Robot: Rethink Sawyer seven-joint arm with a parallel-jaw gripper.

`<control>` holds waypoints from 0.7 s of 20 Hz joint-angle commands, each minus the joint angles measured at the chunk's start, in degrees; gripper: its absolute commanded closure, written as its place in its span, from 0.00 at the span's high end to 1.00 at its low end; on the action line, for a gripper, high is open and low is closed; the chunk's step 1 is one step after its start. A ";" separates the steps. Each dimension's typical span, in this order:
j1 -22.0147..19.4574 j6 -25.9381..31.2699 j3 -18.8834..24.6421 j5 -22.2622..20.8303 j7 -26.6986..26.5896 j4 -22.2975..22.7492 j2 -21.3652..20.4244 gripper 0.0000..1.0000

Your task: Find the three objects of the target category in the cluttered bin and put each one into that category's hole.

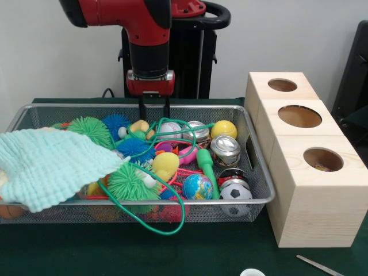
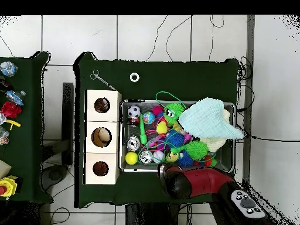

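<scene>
The gripper (image 1: 154, 108) hangs spread open and empty over the bin (image 1: 260, 172)'s far edge; holes in the wooden box (image 1: 313, 190) already hold something (category unclear), balls still inside the bin

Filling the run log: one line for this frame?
gripper open, empty | over bin's far edge | cloth covers one end | three-hole box beside bin

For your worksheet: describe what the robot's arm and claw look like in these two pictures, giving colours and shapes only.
The arm is thick and rounded, glossy red with black sections. Its wrist is a black cylinder ending in a red collar. Below that hangs the claw: two thin, dark, straight fingers. From overhead the arm shows as a red and black bulk.
</scene>
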 commanded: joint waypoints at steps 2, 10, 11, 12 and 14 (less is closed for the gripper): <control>-2.04 2.59 -0.40 -3.01 -1.02 -5.67 3.56 1.00; -2.79 5.65 -1.25 -3.35 -2.88 -5.95 1.75 1.00; -2.53 5.96 -1.65 -3.57 -3.00 -5.86 1.27 1.00; -2.42 6.34 -1.81 -3.82 -3.45 -5.87 0.70 1.00; -2.84 7.17 -1.64 -4.78 -5.50 -6.27 -0.58 1.00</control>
